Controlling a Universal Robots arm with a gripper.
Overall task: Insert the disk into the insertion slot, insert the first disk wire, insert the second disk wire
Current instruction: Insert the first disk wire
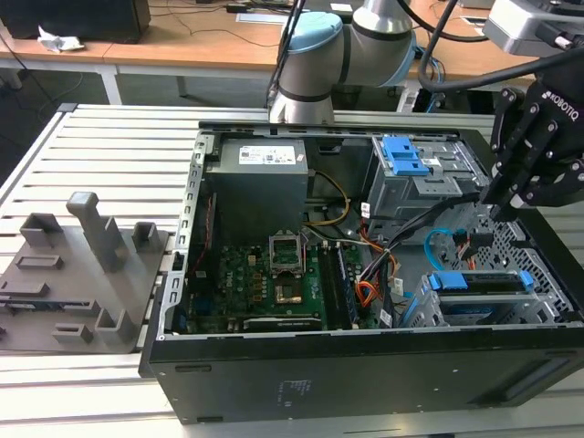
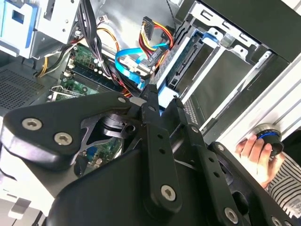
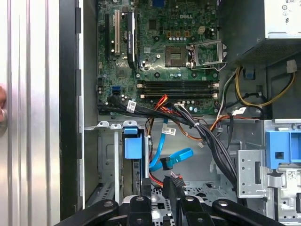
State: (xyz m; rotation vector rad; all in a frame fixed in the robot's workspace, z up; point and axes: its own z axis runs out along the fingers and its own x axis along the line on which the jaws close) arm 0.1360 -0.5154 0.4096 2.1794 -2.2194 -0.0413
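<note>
Seemingly the disk (image 1: 479, 281) is seated in the slot (image 1: 415, 310); the tool (image 2: 163, 98) is poised by the orange-yellow wire (image 2: 160, 34); it is part open; careful alignment is needed.

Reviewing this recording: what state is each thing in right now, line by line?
Hard drive: seated in the drive cage.
Orange-yellow wire bundle: plug hanging free, not connected.
Light-blue cable: looped, plug loose, apart from the hard drive.
Tool: open, holding nothing, close to the two plugs.
Computer case: side panel off, inside exposed.
</note>
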